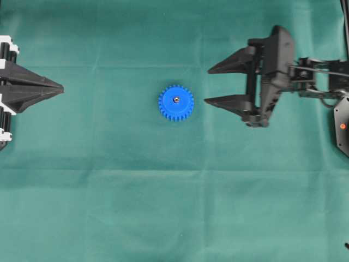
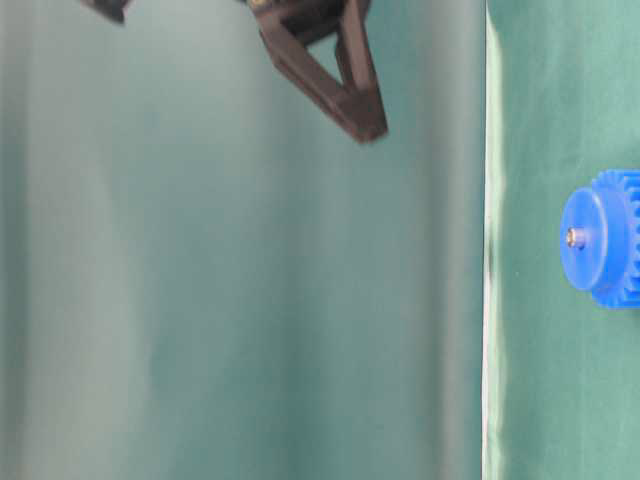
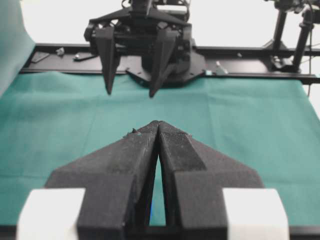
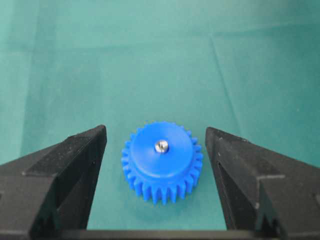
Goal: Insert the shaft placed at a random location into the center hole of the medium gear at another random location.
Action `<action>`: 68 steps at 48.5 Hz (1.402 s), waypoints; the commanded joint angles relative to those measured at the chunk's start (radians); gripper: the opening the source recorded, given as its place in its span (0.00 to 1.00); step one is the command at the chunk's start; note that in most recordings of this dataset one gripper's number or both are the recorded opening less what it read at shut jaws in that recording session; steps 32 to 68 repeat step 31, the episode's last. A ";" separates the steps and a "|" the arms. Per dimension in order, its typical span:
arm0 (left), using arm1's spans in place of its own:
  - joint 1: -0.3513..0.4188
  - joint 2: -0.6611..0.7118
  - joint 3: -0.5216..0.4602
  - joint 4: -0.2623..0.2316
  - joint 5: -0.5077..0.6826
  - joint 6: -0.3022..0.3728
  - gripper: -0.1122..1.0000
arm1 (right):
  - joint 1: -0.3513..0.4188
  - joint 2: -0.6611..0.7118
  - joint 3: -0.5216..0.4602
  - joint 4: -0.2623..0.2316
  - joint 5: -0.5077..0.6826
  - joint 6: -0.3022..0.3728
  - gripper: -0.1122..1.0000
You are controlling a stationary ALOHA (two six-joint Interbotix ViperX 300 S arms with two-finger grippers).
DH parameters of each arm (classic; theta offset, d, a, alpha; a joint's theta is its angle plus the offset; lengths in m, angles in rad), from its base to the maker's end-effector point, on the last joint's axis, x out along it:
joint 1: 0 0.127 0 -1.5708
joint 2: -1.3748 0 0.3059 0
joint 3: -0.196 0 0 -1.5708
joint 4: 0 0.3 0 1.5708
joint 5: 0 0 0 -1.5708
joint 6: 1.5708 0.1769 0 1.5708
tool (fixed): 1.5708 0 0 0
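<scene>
Green cloth, faintly creased, covers the desk (image 1: 109, 207) from edge to edge. Near its middle lies the medium gear (image 1: 176, 102), bright blue, flat on the cloth with its raised hub facing up. The shaft (image 1: 176, 100) stands in the center hole of that gear, its silvery tip showing just above the hub (the hole itself is filled, so only the pin's end can be seen).

To the right of the gear in the overhead view hangs the right gripper (image 1: 206, 85), its jaws spread wide and holding nothing; the tips point toward the gear but stay apart from it. From the right wrist view the gear sits between the two black fingers (image 4: 75, 165), touching neither.

Well to the left of the gear sits the left gripper (image 1: 61, 87), its jaws pressed together to a single point and empty. The left wrist view shows those closed fingertips (image 3: 172, 137) aimed across the cloth toward the other arm.
</scene>
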 commanded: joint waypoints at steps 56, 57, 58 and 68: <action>0.002 0.002 -0.023 0.002 -0.005 -0.002 0.10 | 0.002 -0.141 0.058 0.000 0.061 0.014 0.83; 0.002 0.002 -0.023 0.002 -0.005 -0.002 0.10 | 0.002 -0.141 0.058 0.000 0.061 0.014 0.83; 0.002 0.002 -0.023 0.002 -0.005 -0.002 0.10 | 0.002 -0.141 0.058 0.000 0.061 0.014 0.83; 0.002 0.002 -0.023 0.002 -0.005 -0.002 0.10 | 0.002 -0.141 0.058 0.000 0.061 0.014 0.83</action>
